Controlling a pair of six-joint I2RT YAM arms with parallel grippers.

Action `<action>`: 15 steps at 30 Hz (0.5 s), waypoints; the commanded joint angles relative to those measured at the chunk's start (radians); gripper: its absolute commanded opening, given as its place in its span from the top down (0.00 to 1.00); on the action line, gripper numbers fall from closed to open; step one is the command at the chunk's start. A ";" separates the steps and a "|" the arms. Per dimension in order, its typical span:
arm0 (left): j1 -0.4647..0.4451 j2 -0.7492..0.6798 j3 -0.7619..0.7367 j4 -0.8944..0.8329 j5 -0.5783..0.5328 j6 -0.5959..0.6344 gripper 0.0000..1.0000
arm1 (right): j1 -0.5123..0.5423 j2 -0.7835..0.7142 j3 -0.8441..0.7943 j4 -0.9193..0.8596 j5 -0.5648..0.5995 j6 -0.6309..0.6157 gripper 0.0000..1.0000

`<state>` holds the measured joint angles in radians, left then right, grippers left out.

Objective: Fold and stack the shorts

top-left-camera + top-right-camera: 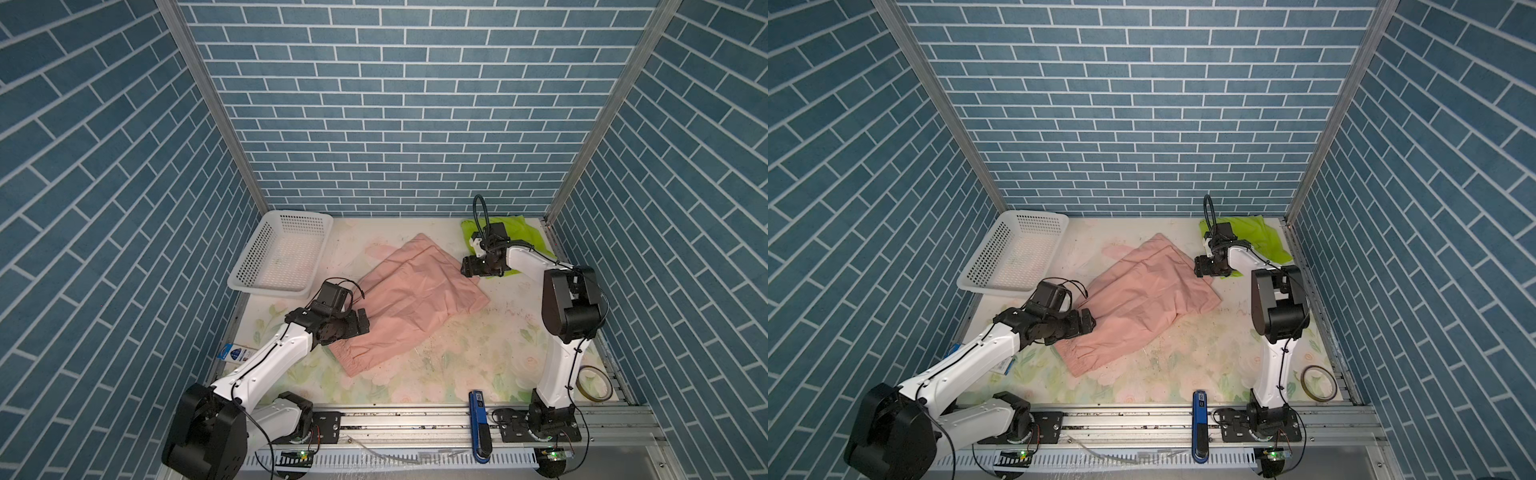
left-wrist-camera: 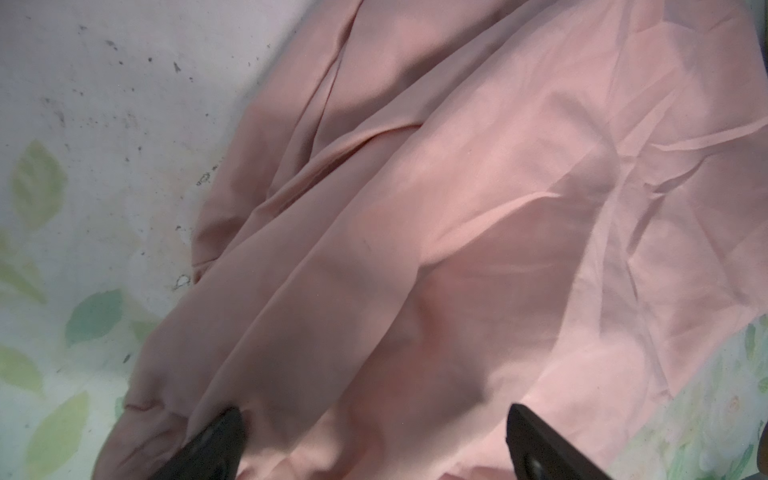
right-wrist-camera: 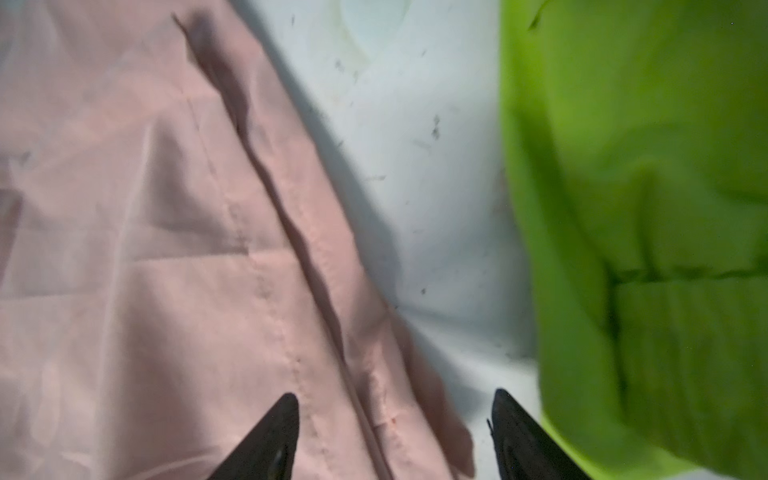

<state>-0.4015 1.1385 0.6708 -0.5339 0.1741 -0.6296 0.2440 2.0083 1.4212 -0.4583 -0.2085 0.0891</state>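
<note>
While my left jaws gape empty over the near left edge of the pink shorts (image 1: 415, 299), that pair lies spread and creased on the table (image 1: 478, 357). Farther back my right jaws stand parted, holding nothing, above its right hem, and beyond them the green shorts (image 1: 530, 228) lie crumpled in the far right corner.

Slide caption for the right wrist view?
Open right pincer above the edge of the pink shorts; green shorts apart, table between.
</note>
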 commanded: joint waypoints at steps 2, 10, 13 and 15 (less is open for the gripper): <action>0.005 -0.012 0.054 -0.058 -0.036 0.032 0.00 | 0.003 -0.011 -0.030 0.048 -0.077 -0.028 0.27; 0.014 -0.032 0.083 -0.109 -0.064 0.060 0.00 | -0.001 -0.051 -0.079 -0.009 -0.035 0.022 0.63; 0.022 -0.034 0.093 -0.119 -0.067 0.063 0.00 | -0.002 -0.088 -0.115 -0.088 0.024 0.096 0.91; 0.022 -0.020 0.110 -0.135 -0.076 0.072 0.00 | -0.002 -0.134 -0.176 -0.108 0.039 0.133 1.00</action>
<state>-0.3862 1.1172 0.7429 -0.6262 0.1226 -0.5842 0.2432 1.9549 1.2926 -0.4679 -0.2138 0.1574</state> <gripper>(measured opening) 0.996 0.041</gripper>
